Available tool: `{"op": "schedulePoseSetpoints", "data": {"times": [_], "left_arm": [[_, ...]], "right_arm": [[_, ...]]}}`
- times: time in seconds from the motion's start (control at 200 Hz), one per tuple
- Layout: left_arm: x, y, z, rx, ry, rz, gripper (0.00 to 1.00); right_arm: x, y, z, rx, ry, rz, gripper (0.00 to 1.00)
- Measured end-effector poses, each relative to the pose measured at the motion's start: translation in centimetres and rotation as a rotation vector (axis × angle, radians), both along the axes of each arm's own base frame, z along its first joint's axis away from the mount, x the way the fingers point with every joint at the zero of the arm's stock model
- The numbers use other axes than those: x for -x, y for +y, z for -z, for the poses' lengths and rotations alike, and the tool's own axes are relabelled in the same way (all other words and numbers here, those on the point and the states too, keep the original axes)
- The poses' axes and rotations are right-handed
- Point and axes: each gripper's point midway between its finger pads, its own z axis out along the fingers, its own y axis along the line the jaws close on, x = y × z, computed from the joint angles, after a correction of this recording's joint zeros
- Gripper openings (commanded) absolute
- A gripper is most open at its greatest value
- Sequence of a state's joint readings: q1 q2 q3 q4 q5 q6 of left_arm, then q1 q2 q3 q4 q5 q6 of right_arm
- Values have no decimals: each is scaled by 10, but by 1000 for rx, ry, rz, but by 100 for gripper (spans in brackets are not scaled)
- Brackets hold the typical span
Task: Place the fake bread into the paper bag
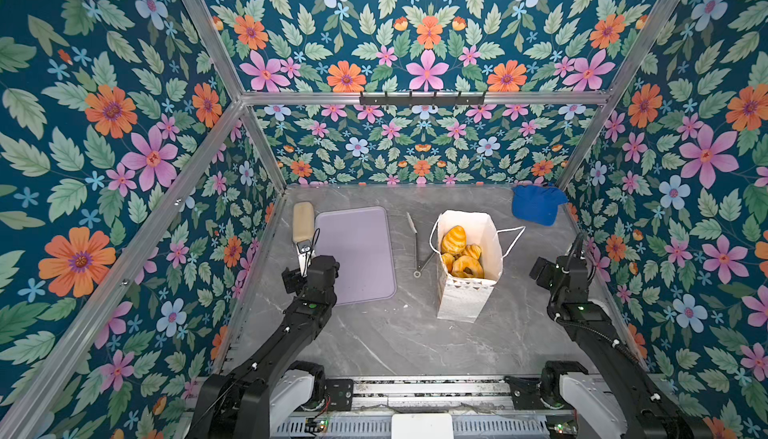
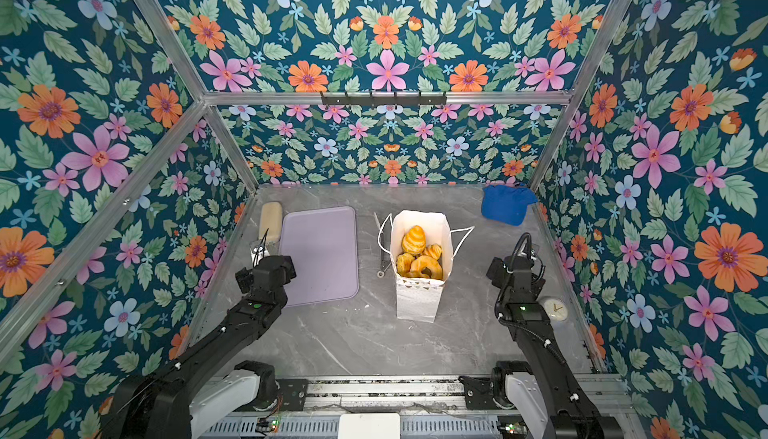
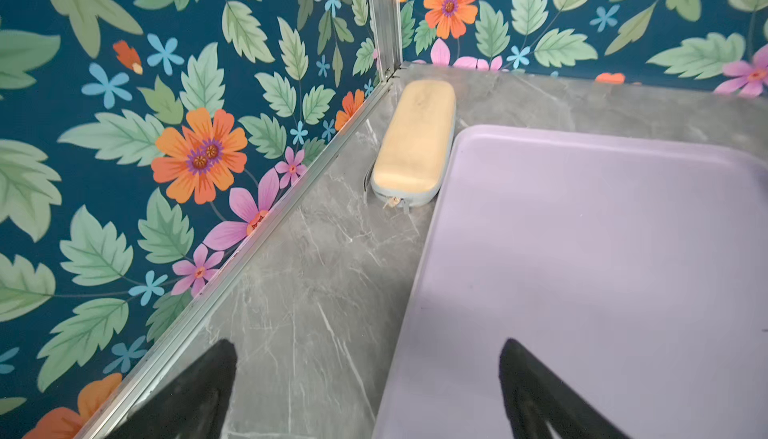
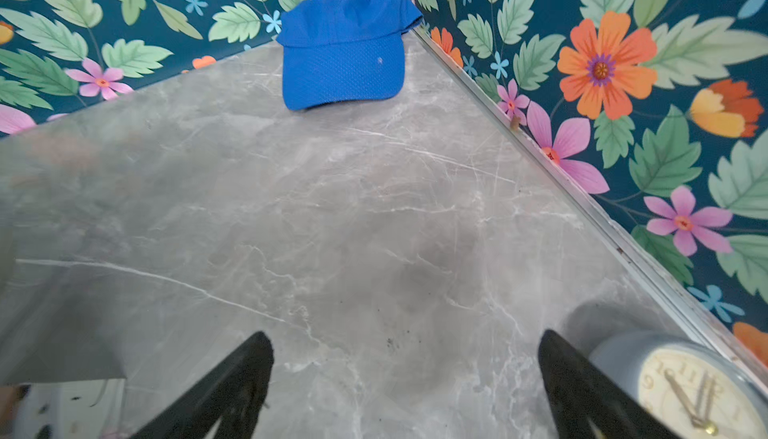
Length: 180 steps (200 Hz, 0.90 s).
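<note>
Lilac tray (image 1: 357, 258), metal tool (image 1: 415, 245) and blue cap (image 1: 536, 204) flank the paper bag (image 1: 461, 295) holding fake bread (image 1: 454, 239); both jaws released.

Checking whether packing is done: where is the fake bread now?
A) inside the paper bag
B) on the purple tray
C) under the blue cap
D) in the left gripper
A: the bread lies piled inside the open bag, the tray holds none, and the left gripper and right gripper are open, holding nothing.
</note>
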<state>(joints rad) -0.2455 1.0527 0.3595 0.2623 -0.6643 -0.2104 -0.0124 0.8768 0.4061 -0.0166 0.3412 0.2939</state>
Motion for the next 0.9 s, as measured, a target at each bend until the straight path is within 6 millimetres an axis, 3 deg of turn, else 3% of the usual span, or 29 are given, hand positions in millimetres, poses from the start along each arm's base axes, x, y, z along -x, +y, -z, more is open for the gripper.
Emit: {"op": "schedulePoseSetpoints", "data": {"times": [0.18,0.4,0.505,0.61,0.775,0.9], "left_arm": [[6,2,41,-1,12,9,100],[-10,-2,31,31,-160,60,100],[-34,-8,16,45,-205,93,99],[-52,-13,1,53,-242,126,99],[-51,-11,12,-16,-213,163,99],[-45,-5,33,-38,-183,176,99]], "right_arm": [[-12,17,24,48,-8,-63,99],[-37,28,41,97,-25,-117,99],[-55,36,28,132,-75,-157,99],[-57,37,23,152,-98,-177,99],[-65,44,16,152,-117,-215,99],[-64,40,29,171,-117,-223,99]]}}
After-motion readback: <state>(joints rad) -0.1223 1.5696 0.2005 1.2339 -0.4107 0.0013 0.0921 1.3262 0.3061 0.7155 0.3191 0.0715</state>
